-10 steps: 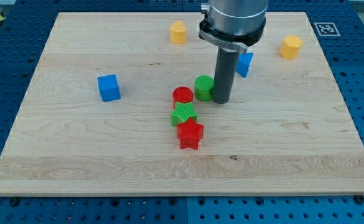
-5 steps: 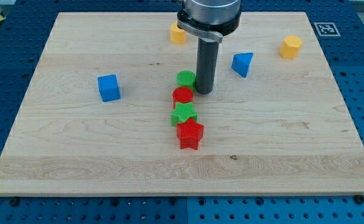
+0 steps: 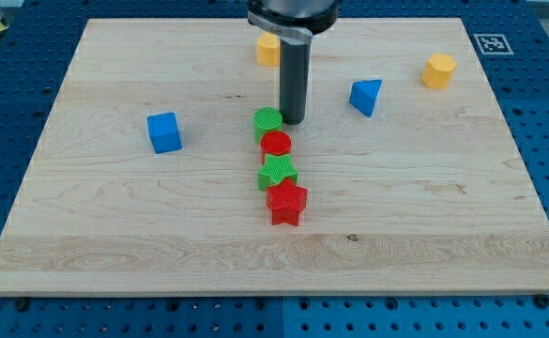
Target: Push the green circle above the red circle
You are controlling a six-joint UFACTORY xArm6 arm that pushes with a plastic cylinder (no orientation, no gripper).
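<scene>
Green circle (image 3: pixel 267 122) beside my tip (image 3: pixel 292 121)

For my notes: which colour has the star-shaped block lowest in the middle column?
Red. The red star shows clearly in the camera view, just below the green star.

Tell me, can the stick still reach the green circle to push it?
Probably yes. My tip sits right beside the green circle, on its right in the view, with nothing between them. The red circle lies just below, out of the way.
</scene>
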